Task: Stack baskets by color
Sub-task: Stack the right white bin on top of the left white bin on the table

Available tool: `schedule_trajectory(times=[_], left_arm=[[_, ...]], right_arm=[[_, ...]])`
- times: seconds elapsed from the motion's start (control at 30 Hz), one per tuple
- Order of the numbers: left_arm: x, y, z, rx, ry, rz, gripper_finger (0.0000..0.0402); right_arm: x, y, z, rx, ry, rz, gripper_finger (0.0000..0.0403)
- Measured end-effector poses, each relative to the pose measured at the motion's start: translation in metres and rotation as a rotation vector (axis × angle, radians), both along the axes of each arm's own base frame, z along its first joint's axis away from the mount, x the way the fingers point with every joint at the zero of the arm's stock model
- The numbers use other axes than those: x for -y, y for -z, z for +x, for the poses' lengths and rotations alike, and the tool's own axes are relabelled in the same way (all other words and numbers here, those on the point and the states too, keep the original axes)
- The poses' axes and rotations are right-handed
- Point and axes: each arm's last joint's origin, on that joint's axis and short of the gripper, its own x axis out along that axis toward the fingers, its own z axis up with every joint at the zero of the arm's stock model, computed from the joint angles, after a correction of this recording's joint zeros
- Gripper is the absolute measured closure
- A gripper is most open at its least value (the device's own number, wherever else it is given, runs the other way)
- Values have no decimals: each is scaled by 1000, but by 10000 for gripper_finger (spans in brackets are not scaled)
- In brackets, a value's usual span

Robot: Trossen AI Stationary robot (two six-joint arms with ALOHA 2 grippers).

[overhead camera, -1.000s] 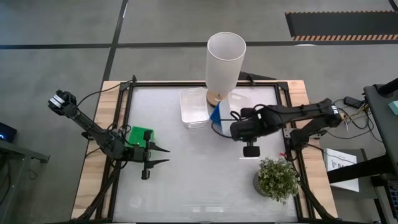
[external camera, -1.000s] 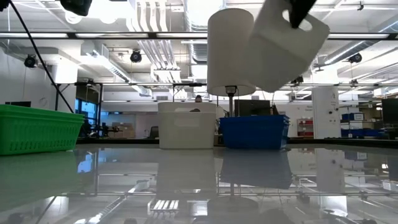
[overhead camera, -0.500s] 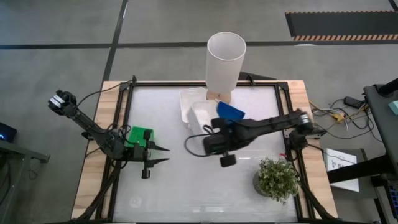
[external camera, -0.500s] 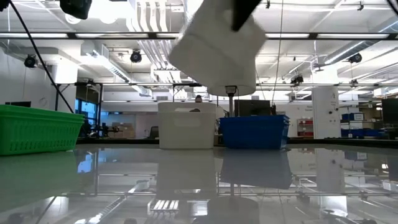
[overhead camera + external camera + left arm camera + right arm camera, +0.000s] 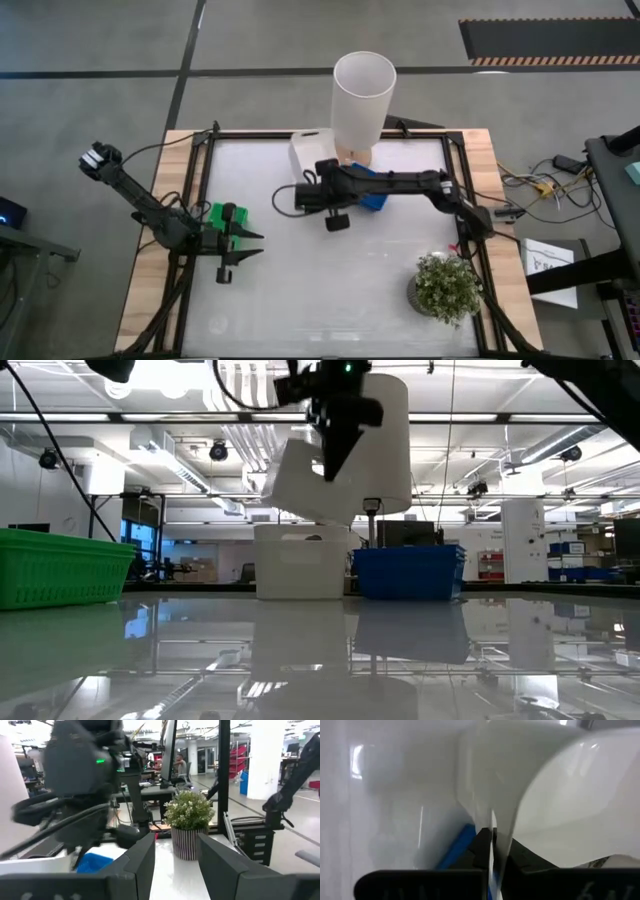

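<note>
I have the right gripper (image 5: 338, 430) pinched shut on the thin rim of a translucent white shallow plastic basket (image 5: 305, 485), and in the right wrist view that wall runs edge-on straight up between my fingers. The basket hangs below the claw, tilted, clear of the table. What matters for the next move is what lies under it: a second white translucent rectangular basket (image 5: 300, 562) sits on the table directly beneath the carried one, a little toward the far edge from the claw, so I judge the drop is nearly lined up. The carried basket is tilted to the resting one's flat rim, so I would level it before lowering. Just to the side of the claw, toward my right arm's base, sits the blue plastic basket (image 5: 408, 571), close enough that a swing could clip it. The left gripper (image 5: 244, 244) waits with its fingers spread, well apart, with the green slotted basket (image 5: 216, 215) just behind it; the right arm is plainly nearer the white pair.
</note>
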Motion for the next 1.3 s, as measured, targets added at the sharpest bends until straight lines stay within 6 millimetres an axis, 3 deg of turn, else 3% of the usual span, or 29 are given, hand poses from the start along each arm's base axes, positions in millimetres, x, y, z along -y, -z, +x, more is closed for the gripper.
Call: schedule_trajectory(times=[0.2, 0.47, 0.63, 1.0, 1.3], left_arm=[[1, 3, 1, -15, -2, 13, 274], [2, 5, 2, -23, -3, 20, 274], [2, 5, 2, -21, -4, 18, 274], [2, 5, 2, -19, -5, 17, 274], [2, 5, 2, -20, -11, 17, 274]], right_arm=[[23, 9, 7, -2, 11, -8, 394], [36, 16, 14, 22, 24, -9, 394], [37, 17, 16, 51, 41, 34, 386], [37, 17, 17, 57, 33, 44, 310], [38, 12, 22, 101, -20, 30, 311]])
